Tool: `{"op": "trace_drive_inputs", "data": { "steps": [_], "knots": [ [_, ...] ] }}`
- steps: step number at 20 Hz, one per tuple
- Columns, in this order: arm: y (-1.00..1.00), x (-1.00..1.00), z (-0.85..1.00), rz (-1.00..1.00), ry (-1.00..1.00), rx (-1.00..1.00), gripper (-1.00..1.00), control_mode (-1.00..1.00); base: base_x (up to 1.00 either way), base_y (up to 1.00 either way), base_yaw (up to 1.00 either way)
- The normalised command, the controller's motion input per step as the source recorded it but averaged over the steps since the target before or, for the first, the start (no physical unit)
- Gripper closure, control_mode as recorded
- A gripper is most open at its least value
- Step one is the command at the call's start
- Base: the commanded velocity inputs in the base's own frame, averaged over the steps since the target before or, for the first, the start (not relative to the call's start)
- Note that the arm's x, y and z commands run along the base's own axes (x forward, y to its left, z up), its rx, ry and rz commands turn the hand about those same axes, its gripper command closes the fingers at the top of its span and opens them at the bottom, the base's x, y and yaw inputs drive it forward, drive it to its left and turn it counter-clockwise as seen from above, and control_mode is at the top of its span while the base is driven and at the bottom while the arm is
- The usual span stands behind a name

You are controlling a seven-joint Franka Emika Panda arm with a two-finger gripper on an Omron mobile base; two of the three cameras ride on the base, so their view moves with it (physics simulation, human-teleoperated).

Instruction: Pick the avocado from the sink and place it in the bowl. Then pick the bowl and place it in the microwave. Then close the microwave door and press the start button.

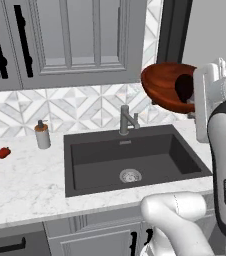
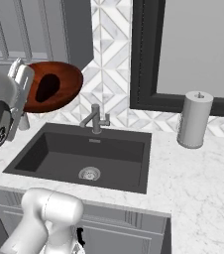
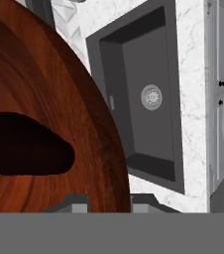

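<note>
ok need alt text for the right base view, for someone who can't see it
The robot's gripper holds a reddish-brown wooden bowl tilted in the air above the left end of a dark sink, with the dark avocado inside it. The basin holds nothing but its round drain, behind it stands a grey faucet, and a paper towel roll stands on the marble counter to the right.

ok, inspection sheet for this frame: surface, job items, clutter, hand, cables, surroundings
Surface: white marble counter around a dark charcoal rectangular sink with a round metal drain.
Job items: wide reddish-brown wooden bowl held in the air above the sink's right side, tilted steeply; dark egg-shaped avocado inside it.
Clutter: small red item, grey soap dispenser, grey paper-towel roll.
Hand: fingertips at the bowl rim; the grip looks closed on it.
Cables: nothing seen.
Surroundings: grey faucet, grey wall cabinets, patterned tile backsplash.
</note>
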Motion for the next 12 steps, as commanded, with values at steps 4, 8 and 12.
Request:
{"op": "trace_drive_inputs", "data": {
  "steps": [4, 8, 12],
  "knots": [
    [0.0, -0.09, 0.27, -0.01, 0.0, 0.0, 1.0, -1.0, 0.0, 0.0, 0.0],
    [0.02, -0.05, 0.11, -0.09, 0.0, 0.0, 1.0, -1.0, 0.0, 0.0, 0.0],
    [0.0, -0.22, 0.12, -0.09, 0.0, 0.0, 1.0, -1.0, 0.0, 0.0, 0.0]
  ]
}}
